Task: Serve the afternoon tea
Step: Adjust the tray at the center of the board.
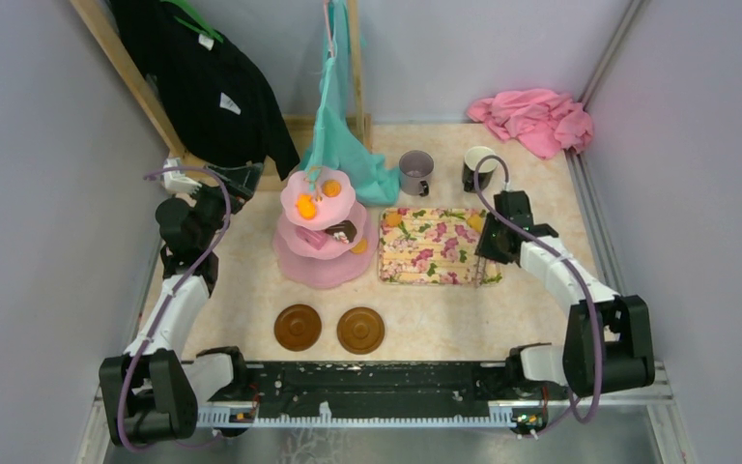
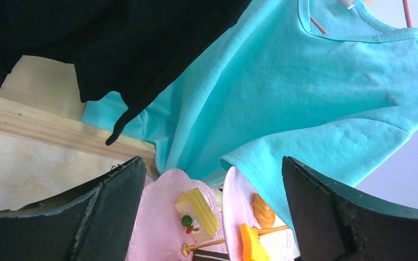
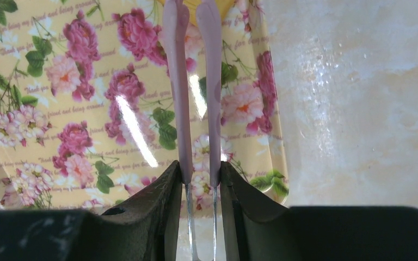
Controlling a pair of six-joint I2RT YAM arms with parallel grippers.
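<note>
The pink three-tier stand [image 1: 324, 232] carries orange cakes [image 1: 305, 205] on top and a brown cake [image 1: 341, 232] lower down. The left wrist view shows a yellow cake [image 2: 198, 212] and an orange swirl [image 2: 263, 211] on its tiers [image 2: 158, 217]. My left gripper [image 2: 212, 168] is open, left of the stand, holding nothing. My right gripper [image 3: 200, 171] is shut on pink-tipped tongs [image 3: 177, 81] that reach over the floral tray [image 3: 60, 109]. An orange cake [image 1: 474, 221] sits at the tray's far right corner. Behind are the grey mug [image 1: 415, 172] and the black mug [image 1: 478, 167].
Two brown discs [image 1: 298, 327] [image 1: 360, 330] lie near the front. A teal shirt [image 2: 305, 98] and a black garment [image 2: 114, 38] hang close behind the stand. A pink cloth [image 1: 536, 118] is bunched at the back right. Another orange cake [image 1: 392, 219] sits on the tray's far left.
</note>
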